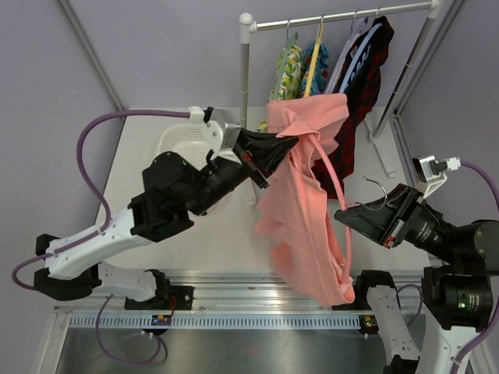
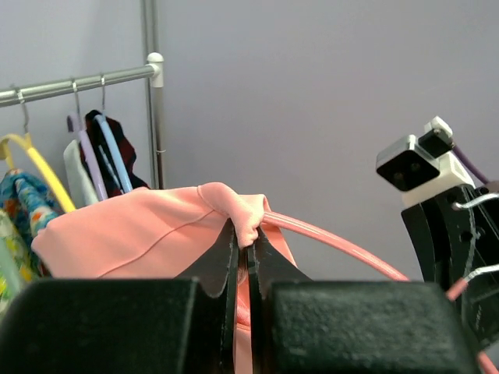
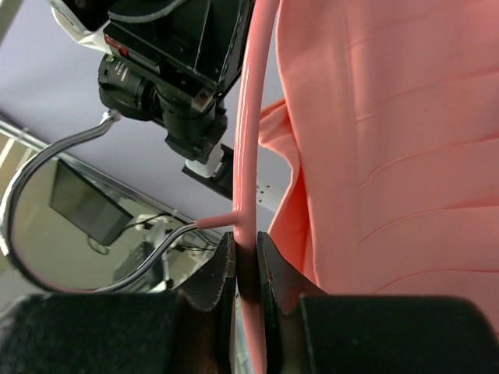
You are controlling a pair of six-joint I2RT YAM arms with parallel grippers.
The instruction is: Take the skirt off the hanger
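Skirt [image 1: 300, 210] held mid-air over table [image 1: 140, 179] between both arms, draped on hanger [image 3: 249, 117]. Top fold pinched by left gripper [image 2: 248, 240] jaws; pink hanger rod clamped between right gripper [image 3: 246, 257] jaws. White basket [image 1: 181, 139] seen behind left arm, contents hidden. Grey hook [image 3: 109, 121] shown close in right wrist view only; fold pinch shown in left wrist view and top external view

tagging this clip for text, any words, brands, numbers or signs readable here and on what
No readable text in any view.
White marks on the plaid garment on the rail: too blurred to tell whether they are letters.
The skirt, the hanger, the left gripper and the right gripper show no print.
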